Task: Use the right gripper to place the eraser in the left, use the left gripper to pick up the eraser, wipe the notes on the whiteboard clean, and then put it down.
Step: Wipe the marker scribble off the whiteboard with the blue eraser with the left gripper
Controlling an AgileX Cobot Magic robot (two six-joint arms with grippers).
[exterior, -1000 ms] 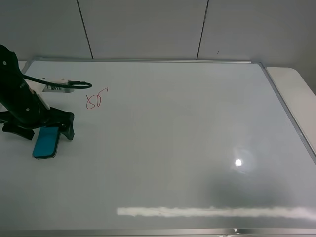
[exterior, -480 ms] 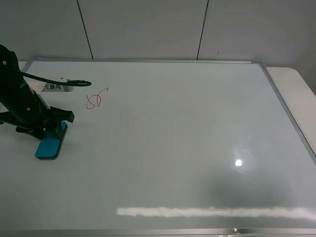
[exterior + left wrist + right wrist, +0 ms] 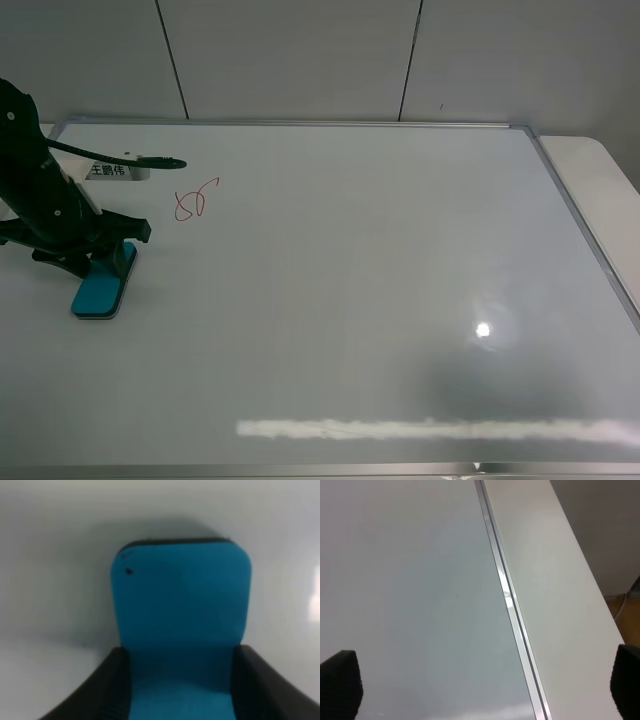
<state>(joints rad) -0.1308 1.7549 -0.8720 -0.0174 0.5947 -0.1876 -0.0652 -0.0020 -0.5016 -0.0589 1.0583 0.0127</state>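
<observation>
Two claws, left claw (image 3: 93, 255) clamped on teal eraser (image 3: 98, 294) on whiteboard (image 3: 350, 280) near red notes (image 3: 194, 201), right claw (image 3: 480, 690) spread wide, empty

Teal-blue eraser (image 3: 98, 292), oblong with rounded corners and a thin dark underside, lies on the whiteboard (image 3: 350, 300) near its left edge, long axis running front to back with a slight tilt. Left gripper (image 3: 108, 258) fingers (image 3: 107, 690) clamp both sides of its far end. Red notes (image 3: 195, 200), a looped squiggle, unwiped, near the eraser, farther back and to the right. Whiteboard is glossy white with a silver frame.
</observation>
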